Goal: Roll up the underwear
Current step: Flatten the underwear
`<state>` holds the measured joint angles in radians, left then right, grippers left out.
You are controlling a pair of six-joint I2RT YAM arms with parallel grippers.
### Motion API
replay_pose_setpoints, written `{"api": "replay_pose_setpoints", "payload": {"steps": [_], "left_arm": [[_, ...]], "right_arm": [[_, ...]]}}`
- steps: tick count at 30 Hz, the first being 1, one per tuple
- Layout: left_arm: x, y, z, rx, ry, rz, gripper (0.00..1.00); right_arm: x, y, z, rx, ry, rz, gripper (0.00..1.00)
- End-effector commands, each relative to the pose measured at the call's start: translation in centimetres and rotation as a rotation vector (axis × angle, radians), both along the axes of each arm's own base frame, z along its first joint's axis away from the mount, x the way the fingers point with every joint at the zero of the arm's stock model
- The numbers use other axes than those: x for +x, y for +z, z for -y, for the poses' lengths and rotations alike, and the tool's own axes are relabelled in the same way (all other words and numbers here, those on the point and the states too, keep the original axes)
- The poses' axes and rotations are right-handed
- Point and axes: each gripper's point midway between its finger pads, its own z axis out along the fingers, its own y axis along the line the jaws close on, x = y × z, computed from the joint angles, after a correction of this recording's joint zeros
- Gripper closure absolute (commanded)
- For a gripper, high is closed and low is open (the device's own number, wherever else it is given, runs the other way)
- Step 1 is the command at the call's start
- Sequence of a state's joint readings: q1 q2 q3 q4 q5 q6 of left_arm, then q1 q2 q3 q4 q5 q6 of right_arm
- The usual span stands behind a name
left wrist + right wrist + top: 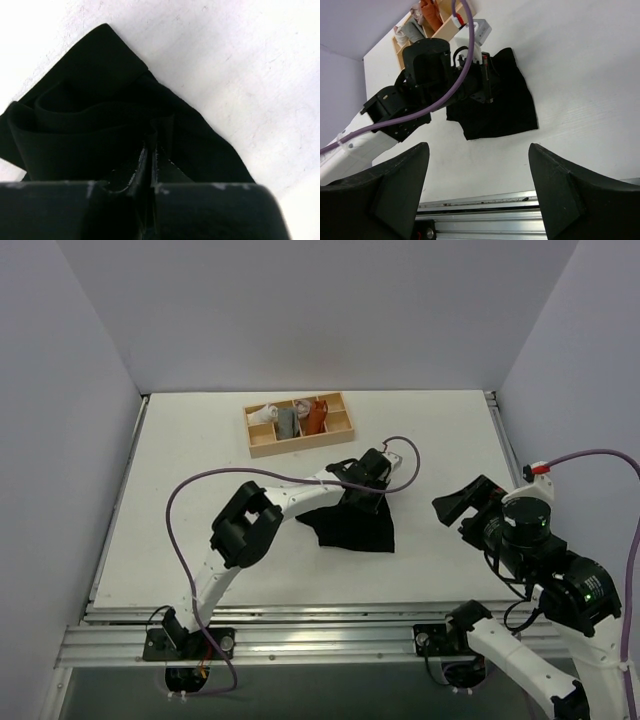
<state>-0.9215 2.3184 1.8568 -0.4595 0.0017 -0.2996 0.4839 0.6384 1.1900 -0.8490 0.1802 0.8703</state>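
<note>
Two robot arms work over a white tabletop [200, 440] that carries one black underwear [352, 528], one wooden tray [300, 444] and four small cloth rolls.
The underwear lies rumpled near the middle of the tabletop, on the near side of the wooden tray and apart from it. The left gripper [151, 155] sits at its far edge, its fingers drawn almost together and pinching a raised fold of the black cloth. The right gripper [477, 150] hovers to the right of the garment, its two fingers spread wide and holding nothing. In the tray, one white roll [265, 414], one grey roll [288, 421], one greyish-pink roll and one orange-brown roll [316, 416] sit side by side.
</note>
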Motion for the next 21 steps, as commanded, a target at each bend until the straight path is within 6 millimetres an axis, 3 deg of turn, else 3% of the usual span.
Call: {"api": "replay_pose_setpoints", "payload": {"steps": [1,2,5,10,12,13,14,15,16,17,21], "left_arm": [[-0.7,1.8,-0.5,-0.029,0.033,0.011,0.93],[-0.7,4.5,-0.6,-0.068,0.04,0.036,0.95],[-1.8,9.3,-2.0,-0.155,0.026,0.057,0.95],[-3.4,12.9,-5.9,-0.234,0.025,0.025,0.95],[-4.3,11.7,-7.7,-0.226,0.032,-0.017,0.95],[-4.3,12.6,-8.4,-0.255,0.032,-0.024,0.94],[-4.4,12.6,-9.0,-0.256,0.043,-0.034,0.92],[-4.8,11.8,-9.9,-0.244,0.054,-0.054,0.92],[-5.0,12.4,-10.4,-0.257,0.054,-0.053,0.94],[-4.7,12.5,-11.1,-0.259,0.067,-0.054,0.96],[-4.4,12.3,-12.8,-0.256,0.087,-0.067,0.96]], "right_arm": [[1.6,-0.7,0.4,-0.031,-0.062,-0.012,0.25],[2.2,-1.2,0.3,-0.051,-0.072,-0.034,0.29],[4.4,-2.4,-0.2,-0.093,-0.088,-0.06,0.34],[9.1,-4.3,-3.6,-0.12,0.01,-0.04,0.4],[10.5,-6.3,-4.9,-0.151,0.069,-0.074,0.41],[11.6,-6.6,-5.2,-0.14,0.075,-0.058,0.44],[11.9,-8.7,-6.4,-0.123,0.135,-0.11,0.44],[12.4,-9.6,-6.9,-0.102,0.165,-0.122,0.46],[13.6,-9.8,-7.2,-0.065,0.184,-0.099,0.49],[13.9,-12.2,-7.4,-0.057,0.196,-0.154,0.51],[15.3,-15.8,-8.4,-0.021,0.244,-0.209,0.53]]}}
